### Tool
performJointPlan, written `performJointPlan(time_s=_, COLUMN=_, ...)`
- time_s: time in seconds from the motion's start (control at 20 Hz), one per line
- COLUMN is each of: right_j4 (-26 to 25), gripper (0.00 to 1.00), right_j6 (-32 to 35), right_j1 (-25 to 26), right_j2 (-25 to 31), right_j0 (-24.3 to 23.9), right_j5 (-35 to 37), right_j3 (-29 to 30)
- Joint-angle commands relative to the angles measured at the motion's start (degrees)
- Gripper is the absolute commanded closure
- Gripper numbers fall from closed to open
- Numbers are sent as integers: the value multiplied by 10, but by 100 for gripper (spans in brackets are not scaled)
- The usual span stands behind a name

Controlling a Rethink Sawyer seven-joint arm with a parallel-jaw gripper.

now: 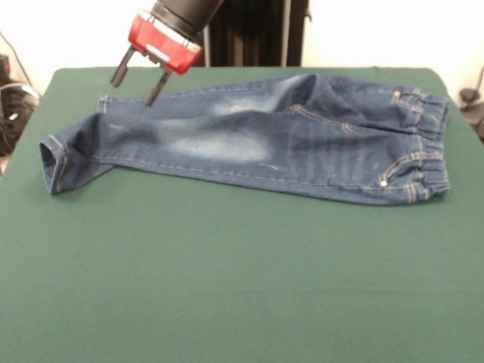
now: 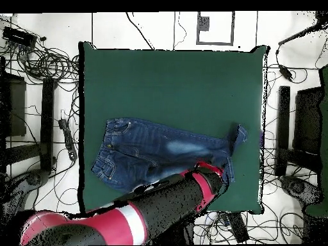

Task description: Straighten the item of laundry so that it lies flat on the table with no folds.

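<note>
The small dark blue jeans (image 1: 287, 140) lie across the far half of the green table (image 1: 227, 287). The gathered waistband (image 1: 427, 144) is at the right and the leg cuffs are at the left. The two legs overlap, and the near cuff (image 1: 54, 162) curls up. My gripper (image 1: 138, 85) is open and empty, hovering just above the far leg's cuff (image 1: 103, 103) with its fingers pointing down. In the overhead view the jeans (image 2: 160, 148) lie on the table (image 2: 166, 77), and my arm (image 2: 173, 202) covers the lower leg and hides the gripper.
A black stand (image 1: 257, 30) rises behind the table's far edge. Cables (image 1: 11, 98) lie off the left side. In the overhead view, cables and equipment (image 2: 45, 64) ring the table on the floor.
</note>
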Motion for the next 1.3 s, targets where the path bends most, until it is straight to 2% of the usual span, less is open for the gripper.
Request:
performJointPlan(time_s=0.05, right_j4=-31, gripper=0, right_j6=-40, right_j1=-65, right_j2=179, right_j0=-34, right_j5=124, right_j3=22)
performJointPlan(time_s=0.15, right_j4=-18, gripper=0, right_j6=-41, right_j1=-57, right_j2=202, right_j0=-55, right_j5=154, right_j3=29)
performJointPlan(time_s=0.35, right_j4=5, gripper=0, right_j6=-53, right_j1=-56, right_j2=278, right_j0=-127, right_j5=236, right_j3=52)
performJointPlan(time_s=0.45, right_j4=13, gripper=0, right_j6=-43, right_j1=-40, right_j2=298, right_j0=-149, right_j5=238, right_j3=54)
performJointPlan(time_s=0.65, right_j4=24, gripper=0, right_j6=4, right_j1=1, right_j2=298, right_j0=-150, right_j5=201, right_j3=48)
performJointPlan(time_s=0.95, right_j4=40, gripper=0, right_j6=31, right_j1=34, right_j2=315, right_j0=-168, right_j5=176, right_j3=46)
performJointPlan(time_s=1.15, right_j4=57, gripper=0, right_j6=65, right_j1=67, right_j2=287, right_j0=-134, right_j5=134, right_j3=28)
performJointPlan(time_s=1.25, right_j4=85, gripper=0, right_j6=101, right_j1=99, right_j2=243, right_j0=-86, right_j5=98, right_j3=16)
performJointPlan(time_s=1.3, right_j4=115, gripper=0, right_j6=132, right_j1=130, right_j2=200, right_j0=-40, right_j5=66, right_j3=9)
